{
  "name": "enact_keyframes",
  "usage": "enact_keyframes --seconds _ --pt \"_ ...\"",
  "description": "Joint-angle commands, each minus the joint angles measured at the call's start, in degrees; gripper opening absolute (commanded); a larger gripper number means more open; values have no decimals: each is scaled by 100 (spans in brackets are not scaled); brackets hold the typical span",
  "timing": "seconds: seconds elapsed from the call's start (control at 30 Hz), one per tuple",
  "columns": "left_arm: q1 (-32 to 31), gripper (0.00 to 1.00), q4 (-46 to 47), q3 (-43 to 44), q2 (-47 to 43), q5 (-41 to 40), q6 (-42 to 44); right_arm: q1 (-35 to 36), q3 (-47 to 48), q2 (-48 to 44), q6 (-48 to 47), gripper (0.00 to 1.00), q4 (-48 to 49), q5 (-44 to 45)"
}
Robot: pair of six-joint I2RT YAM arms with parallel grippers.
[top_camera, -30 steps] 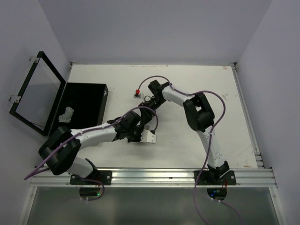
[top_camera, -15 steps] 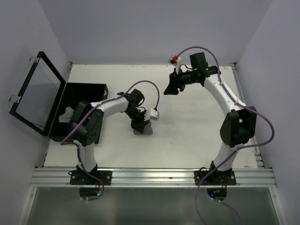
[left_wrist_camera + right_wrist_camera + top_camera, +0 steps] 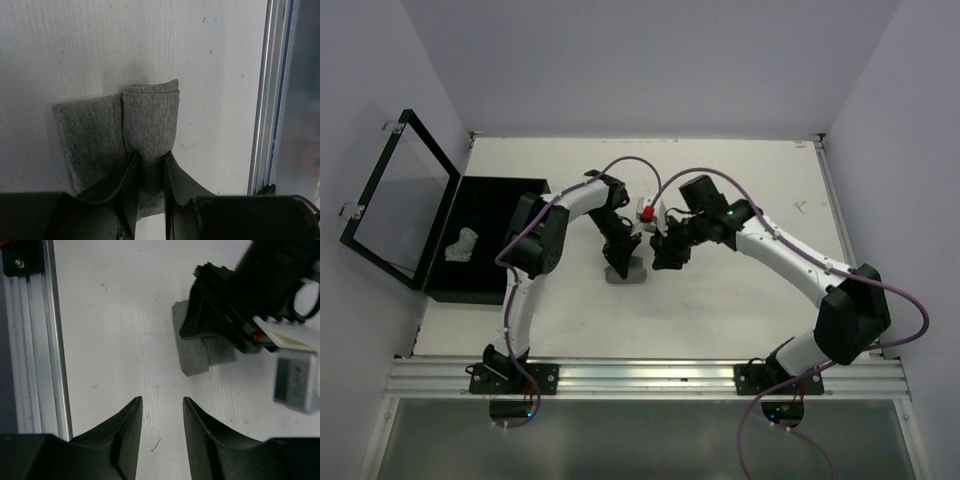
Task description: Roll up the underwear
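**Both claws at the grey underwear, mid-table**

My left claw [image 3: 151,167] is down on the grey underwear [image 3: 150,115], its two fingers pinched close on a narrow fold of the cloth; the fold runs away from the fingers and ends in a doubled-over edge; a flat flap of the same cloth lies beside it on the white table [image 3: 215,75]; a metal rail [image 3: 262,100] shows at the side of that view.

My right claw [image 3: 162,427] hangs just beside the garment, fingers parted, only bare table between them, holding nothing; from its camera my left claw covers part of the cloth.

From overhead, the garment lies near the middle of the table, between my two claws; well apart on the left, a black box [image 3: 510,205] stands with its lid [image 3: 395,200] raised; a pale bundle [image 3: 461,245] lies inside.
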Motion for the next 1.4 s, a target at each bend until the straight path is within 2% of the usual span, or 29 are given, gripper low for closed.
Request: enact_keyframes --seconds 0.0,0.13,0.23,0.37,0.6,0.8,1.07,1.37 --pt "81 25 700 14 818 -925 760 606 -293 -69 -391 42 993 1241" --pt "116 27 656 67 862 -881 804 1344 -608 433 -584 42 1852 1804" --pt "116 27 630 58 897 -889 804 1582 -1004 687 -848 42 2634 2182" --pt "125 28 796 -152 810 -889 761 1610 -1233 943 -1094 45 3234 2472" --pt "134 29 955 -311 800 -898 734 1619 -1383 1259 -1270 48 3683 2411" --pt "134 30 972 -328 792 -924 751 1619 -1304 1278 -1384 47 3623 2174" --pt "134 30 928 -285 853 -942 760 1627 -637 1022 -1867 40 2015 1568" --pt "134 30 858 -267 853 -889 778 1610 -838 1575 -2333 46 2479 1717"
